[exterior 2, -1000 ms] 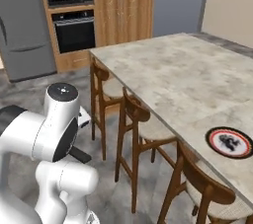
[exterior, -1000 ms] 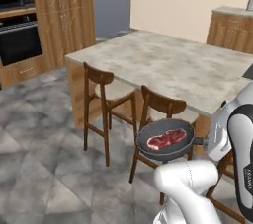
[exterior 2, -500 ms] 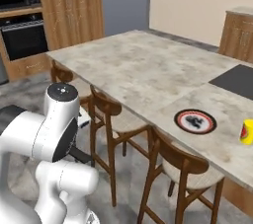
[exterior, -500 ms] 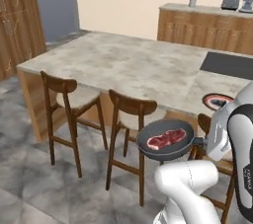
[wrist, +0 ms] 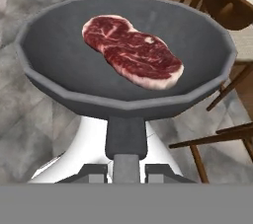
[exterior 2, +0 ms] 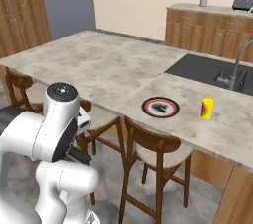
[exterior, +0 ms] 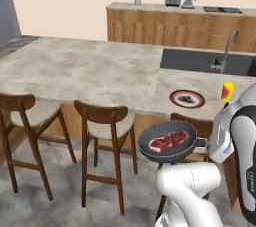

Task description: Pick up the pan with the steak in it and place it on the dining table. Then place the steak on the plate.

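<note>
Left base view: the pan [exterior: 167,142], steak [exterior: 169,140] inside, hangs above the floor short of the dining table [exterior: 90,71].

Right base view: the plate [exterior 2: 160,107] waits beside a yellow cup [exterior 2: 207,108].

Hand view: the gripper [wrist: 126,171] apparently clamps the stiff handle [wrist: 126,141]; the heavy pan could tip, the soft steak slide.

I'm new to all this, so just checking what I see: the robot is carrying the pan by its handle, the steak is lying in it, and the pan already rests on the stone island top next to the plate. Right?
Not quite. The pan is not on the dining table yet: the left base view shows it held in the air in front of the stools, below the table's edge. The rest holds: the steak lies in it, and the plate waits on the top.
</note>
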Controlling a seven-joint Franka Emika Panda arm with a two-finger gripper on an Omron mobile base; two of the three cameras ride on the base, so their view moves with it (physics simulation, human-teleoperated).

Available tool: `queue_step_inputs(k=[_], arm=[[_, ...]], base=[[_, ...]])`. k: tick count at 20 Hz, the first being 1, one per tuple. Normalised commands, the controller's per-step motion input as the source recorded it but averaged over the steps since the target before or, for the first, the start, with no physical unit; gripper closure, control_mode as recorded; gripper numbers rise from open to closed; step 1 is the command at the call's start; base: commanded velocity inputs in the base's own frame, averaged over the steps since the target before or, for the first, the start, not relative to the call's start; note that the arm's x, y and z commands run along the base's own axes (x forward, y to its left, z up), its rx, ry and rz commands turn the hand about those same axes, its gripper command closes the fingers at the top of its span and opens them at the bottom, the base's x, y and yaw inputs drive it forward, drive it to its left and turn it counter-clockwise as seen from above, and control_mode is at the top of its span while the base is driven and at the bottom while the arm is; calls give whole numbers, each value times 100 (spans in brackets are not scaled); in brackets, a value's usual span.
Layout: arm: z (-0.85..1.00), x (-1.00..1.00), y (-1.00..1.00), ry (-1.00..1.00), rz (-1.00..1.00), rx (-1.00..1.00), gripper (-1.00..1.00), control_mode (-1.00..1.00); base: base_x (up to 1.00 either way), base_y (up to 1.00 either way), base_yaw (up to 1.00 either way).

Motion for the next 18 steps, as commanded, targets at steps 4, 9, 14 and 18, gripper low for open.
queue_step_inputs(k=[4,9,14,18], arm=[[0,0,0,0,0,0,100,100],[0,0,0,0,0,0,100,100],[0,0,0,0,0,0,100,100],[0,0,0,0,0,0,100,100]], base=[[1,13,-44],[0,13,-44],[0,13,-44],[-3,19,-30]])
